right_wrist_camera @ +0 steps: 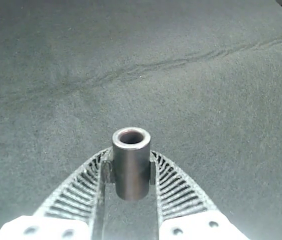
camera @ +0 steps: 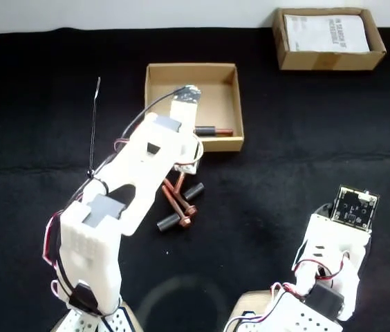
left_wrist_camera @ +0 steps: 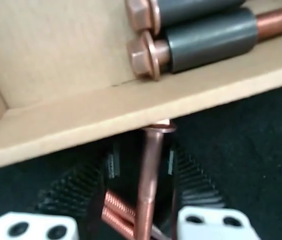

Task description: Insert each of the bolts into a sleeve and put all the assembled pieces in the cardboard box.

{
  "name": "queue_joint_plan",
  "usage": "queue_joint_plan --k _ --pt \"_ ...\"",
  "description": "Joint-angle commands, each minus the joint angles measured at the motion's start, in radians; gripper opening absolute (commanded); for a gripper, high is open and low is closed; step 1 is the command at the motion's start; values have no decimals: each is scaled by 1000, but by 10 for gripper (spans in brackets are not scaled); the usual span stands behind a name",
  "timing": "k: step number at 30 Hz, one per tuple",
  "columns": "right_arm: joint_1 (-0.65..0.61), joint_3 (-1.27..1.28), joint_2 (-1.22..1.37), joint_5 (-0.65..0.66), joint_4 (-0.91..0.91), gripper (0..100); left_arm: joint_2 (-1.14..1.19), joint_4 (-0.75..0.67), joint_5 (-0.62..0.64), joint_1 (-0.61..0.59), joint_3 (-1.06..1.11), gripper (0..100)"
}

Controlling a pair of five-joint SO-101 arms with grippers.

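Item 1, bolt (left_wrist_camera: 150,170): copper-coloured, flanged hex head, threaded shank. Rigid smooth metal, judged prone to roll and slip. Take hold mid-shank, across axis. It lies between left gripper (left_wrist_camera: 142,165) jaws, which are spread with a gap either side. Head sits just beside front wall of cardboard box (left_wrist_camera: 81,117).
Item 2, sleeve (right_wrist_camera: 131,170): short dark tube, open bore end clear of jaws. Stiff, light by look. Right gripper (right_wrist_camera: 131,162) jaws pinch its lower wall, above worktop (right_wrist_camera: 206,75).
Two assembled pieces (left_wrist_camera: 201,35) inside box.
Spare bolts (camera: 178,200) and spare sleeves (camera: 193,191) on worktop near box.
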Motion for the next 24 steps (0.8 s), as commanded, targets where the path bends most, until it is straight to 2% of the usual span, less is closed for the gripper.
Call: queue_joint_plan --k 1,3,5,10,13,19,24 --pt "8 -15 -15 12 -19 7 41 -12 -3 30 -84 169" --pt "8 -15 -15 12 -21 7 67 -3 -3 36 -120 107" --pt "8 -12 -15 12 -28 7 90 0 -3 39 -157 0" --pt "1 -13 -15 8 -65 7 96 11 -5 33 -199 9" --pt "-38 -15 -15 -8 -113 7 39 132 -2 33 -266 8" --pt "-208 -16 -15 -259 -160 7 -170 330 3 56 -421 8" --pt "-364 -59 -8 -442 -177 7 -406 353 3 96 -476 8"
